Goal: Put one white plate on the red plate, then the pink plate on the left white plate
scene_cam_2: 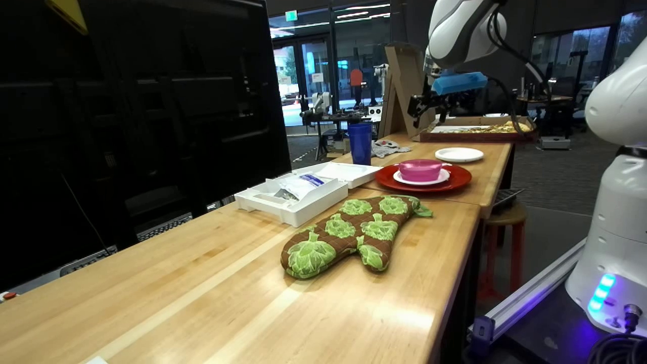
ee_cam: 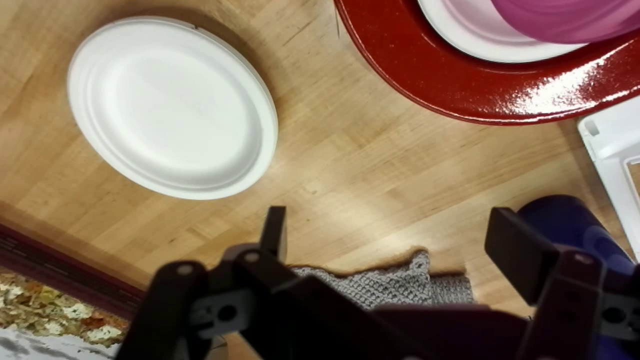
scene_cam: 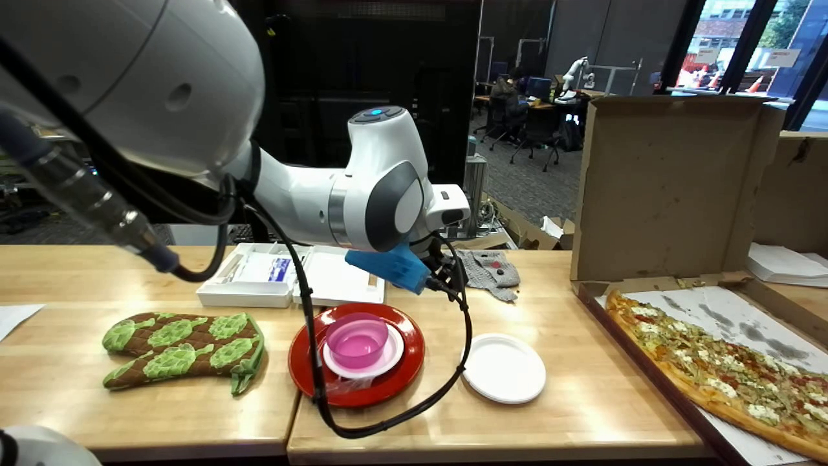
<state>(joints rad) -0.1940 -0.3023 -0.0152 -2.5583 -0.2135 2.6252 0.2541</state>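
Pink bowl (scene_cam: pixel 357 340) is sitting on white plate (scene_cam: pixel 389 361), atop red plate (scene_cam: pixel 414 356); second white plate (scene_cam: pixel 504 369) is lying apart, right. Claw (ee_cam: pixel 390 237) is hovering, fingers (ee_cam: pixel 520 257) spread wide.

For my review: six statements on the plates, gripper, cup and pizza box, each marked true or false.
The pink bowl rests on a white plate. True.
That white plate lies beneath the red plate. False: it lies on top.
The blue cup lies on its side. False: it stands upright.
The gripper is open. True.
The other white plate lies on the table, apart from the red plate. True.
The pizza box is closed. False: its lid stands open.
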